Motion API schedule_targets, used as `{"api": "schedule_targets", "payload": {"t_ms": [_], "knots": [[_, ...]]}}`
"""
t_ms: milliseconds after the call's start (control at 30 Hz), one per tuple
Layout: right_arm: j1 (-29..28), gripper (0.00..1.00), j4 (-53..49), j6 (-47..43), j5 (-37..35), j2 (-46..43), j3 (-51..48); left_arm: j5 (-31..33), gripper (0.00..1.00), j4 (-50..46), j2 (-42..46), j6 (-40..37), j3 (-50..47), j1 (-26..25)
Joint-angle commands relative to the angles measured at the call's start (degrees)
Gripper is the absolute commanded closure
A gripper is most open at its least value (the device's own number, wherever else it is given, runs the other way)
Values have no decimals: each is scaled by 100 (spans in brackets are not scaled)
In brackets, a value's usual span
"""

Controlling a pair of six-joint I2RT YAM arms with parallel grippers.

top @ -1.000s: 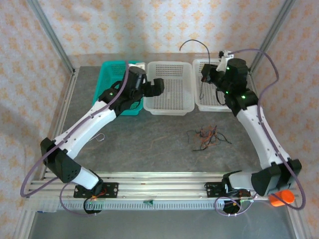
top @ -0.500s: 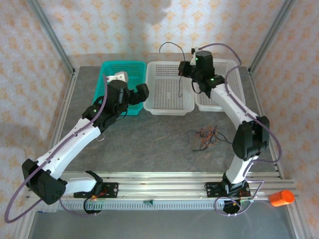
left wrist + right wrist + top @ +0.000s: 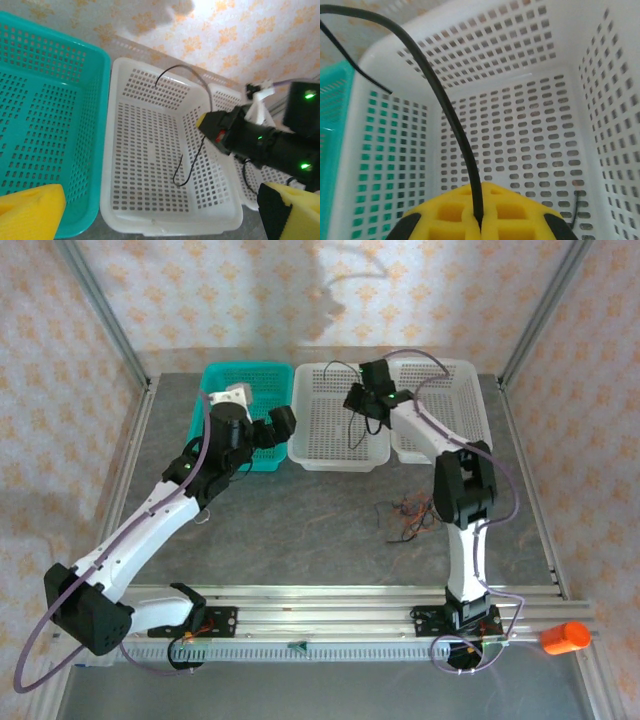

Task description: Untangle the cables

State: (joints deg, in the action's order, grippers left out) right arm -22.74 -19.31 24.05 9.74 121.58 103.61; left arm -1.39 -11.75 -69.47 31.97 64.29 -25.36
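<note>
Cable [image 3: 474, 192] — black, clamped in right jaws — now over middle basket [image 3: 338, 462], carried across from right basket [image 3: 478, 405]; drop looks next. Left jaws wide apart, idle. Tangle [image 3: 412, 515] remains on tabletop [image 3: 300, 530], more to pull.

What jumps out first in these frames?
The right gripper is shut on a black cable that arcs up and hangs over the middle white basket at the far side. Next is the tangled bundle of black and orange-red cables lying on the table in front of the baskets. The left gripper hangs open by the teal basket.
</note>
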Motion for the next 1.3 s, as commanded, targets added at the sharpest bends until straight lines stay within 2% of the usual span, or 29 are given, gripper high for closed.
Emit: {"api": "schedule_targets", "payload": {"t_ms": [0,233,400,633,667,900,1000,1067,1200,1267], "knots": [[-170,100,-600,75,-527,250,303,-509,1,602,-14,286,-249,290],[-301,100,-978,-66,-769,739,614,-1465,1,1491,-131,908,-749,922],[-301,97,-1323,-314,-788,1129,1066,-1211,1,1220,-186,756,-725,938],[-303,62,-1556,-540,-607,1148,1682,-966,1,718,-334,420,-622,907],[-302,54,-1576,-585,-575,1095,1738,-917,1,680,-347,377,-611,881],[-301,17,-1444,-877,-125,488,1399,-454,1,281,-541,30,-411,534],[-301,10,-1154,-902,-13,-8,856,-264,1,205,-597,-69,-331,322],[-301,0,-809,-884,99,-440,358,-197,1,190,-620,-107,-273,192],[-306,0,320,-610,332,-1444,-949,-371,1,452,-603,-126,-343,17],[-301,0,518,-438,259,-1844,-1390,-469,1,571,-594,-111,-394,1]]}}
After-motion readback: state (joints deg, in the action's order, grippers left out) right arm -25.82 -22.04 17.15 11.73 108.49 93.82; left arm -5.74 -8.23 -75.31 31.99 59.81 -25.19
